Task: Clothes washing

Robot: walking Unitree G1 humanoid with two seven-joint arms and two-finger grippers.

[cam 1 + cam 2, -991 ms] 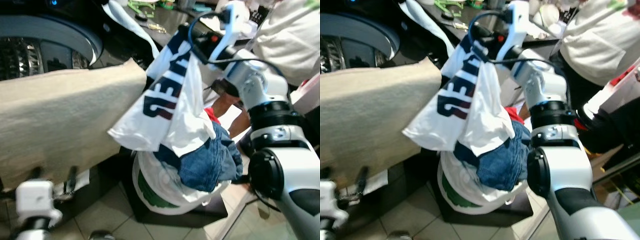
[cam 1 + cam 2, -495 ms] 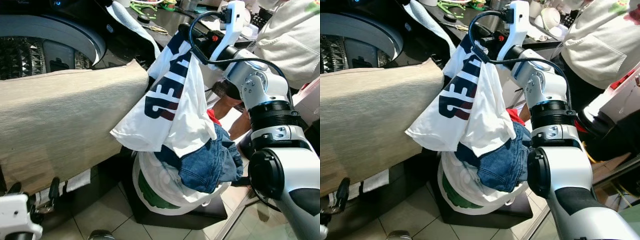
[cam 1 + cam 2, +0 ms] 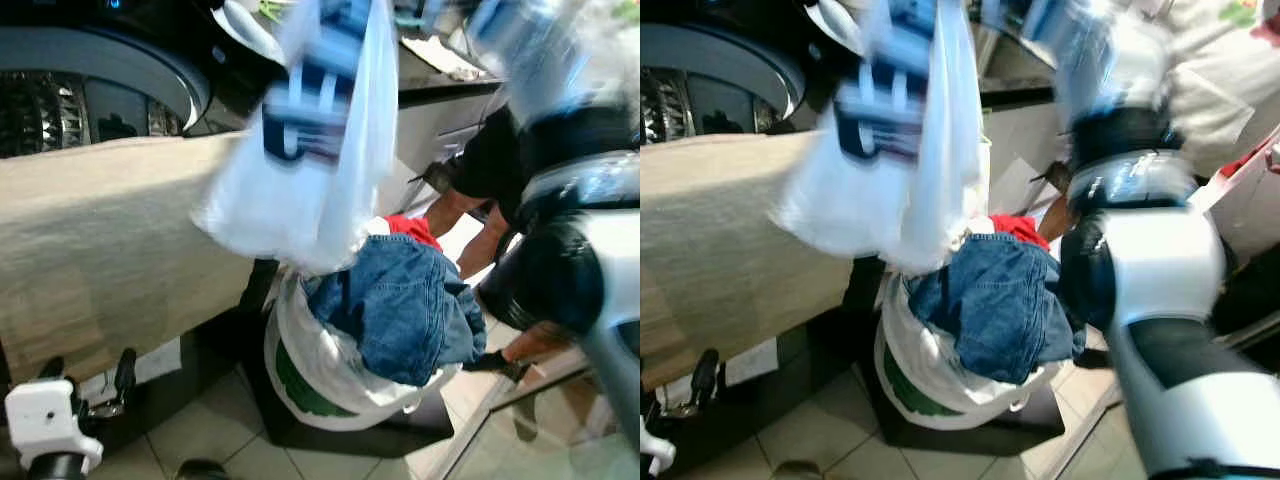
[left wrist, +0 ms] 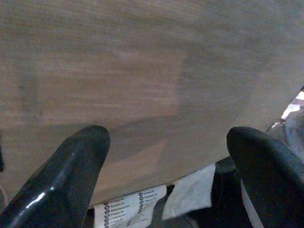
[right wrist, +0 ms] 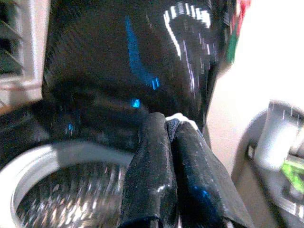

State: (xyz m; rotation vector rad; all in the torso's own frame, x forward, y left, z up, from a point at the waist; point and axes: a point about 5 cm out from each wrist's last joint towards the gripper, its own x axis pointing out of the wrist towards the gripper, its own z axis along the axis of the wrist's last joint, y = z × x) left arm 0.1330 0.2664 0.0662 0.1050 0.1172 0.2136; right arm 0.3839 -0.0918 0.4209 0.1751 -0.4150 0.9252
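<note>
Black fingers of the right gripper point(image 5: 172, 156) pressed tight together, pinching a sliver of white cloth between the tips, gripper held high at top of scene. Below the gripper hangs the white T-shirt with dark blue lettering point(image 3: 305, 130), heavily motion-blurred, lower hem just above the laundry pile. Past the gripper tips, in the right wrist view, the round steel drum opening of the washing machine point(image 5: 57, 190) and its glossy black control panel with blue lights point(image 5: 128, 71). Right arm point(image 3: 1140, 230) blurred, silver and black, to the right of the shirt.

Under the hanging shirt: white plastic laundry bag with green print point(image 3: 320, 380), stuffed full, sitting on a dark low platform point(image 3: 350, 440) on the tiled floor point(image 3: 220, 440). On top of the bag a blue denim garment point(image 3: 405, 310), a bit of red fabric point(image 3: 410, 228) just behind it.

Left gripper point(image 4: 166, 175) low and well apart from the shirt, fingers spread wide, holding nothing, pointed at a large beige ribbed cloth point(image 3: 110, 250) that drapes across the machine front. Below the cloth edge a white label with printed icons point(image 4: 130, 206). Left wrist housing point(image 3: 45, 425) white, at bottom of eye view.

Person in a white top point(image 3: 1230, 70) beyond the right arm, bare leg point(image 3: 455, 215) near the bag.
</note>
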